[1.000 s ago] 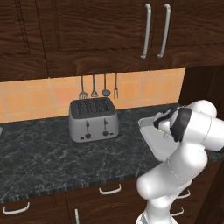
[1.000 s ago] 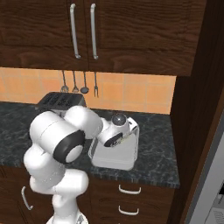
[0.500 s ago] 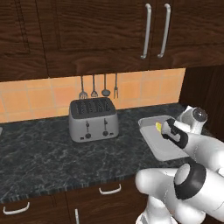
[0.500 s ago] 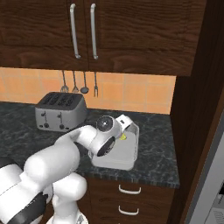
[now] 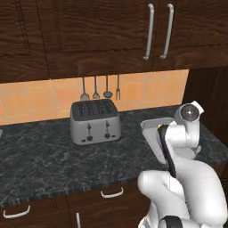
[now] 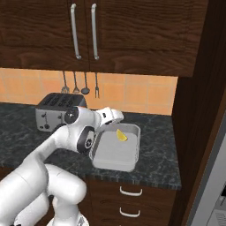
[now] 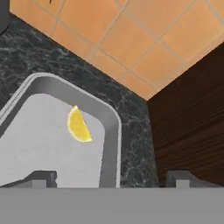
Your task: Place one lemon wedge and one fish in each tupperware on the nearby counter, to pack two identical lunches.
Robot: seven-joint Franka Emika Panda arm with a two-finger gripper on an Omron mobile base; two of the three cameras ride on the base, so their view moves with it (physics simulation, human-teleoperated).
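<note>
Hand view: grey rectangular tupperware (image 7: 110,131) with rounded corners sits on the black speckled stone tabletop (image 7: 131,113), holding one yellow lemon wedge (image 7: 78,125) near its far right corner. Jaws of the gripper (image 7: 111,177) stand wide open and hold nothing, just above the container's right wall. Right base view: silver four-slot toaster (image 6: 55,109) stands left of the tupperware.

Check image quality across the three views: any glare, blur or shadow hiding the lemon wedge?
Hand view: flat even light, no glare, soft but readable; lemon wedge clear in the tupperware. Right base view: sharp enough, wedge visible, faint shading along the tray walls. Left base view: the arm blocks most of the tupperware; black counter shows no reflections.
</note>
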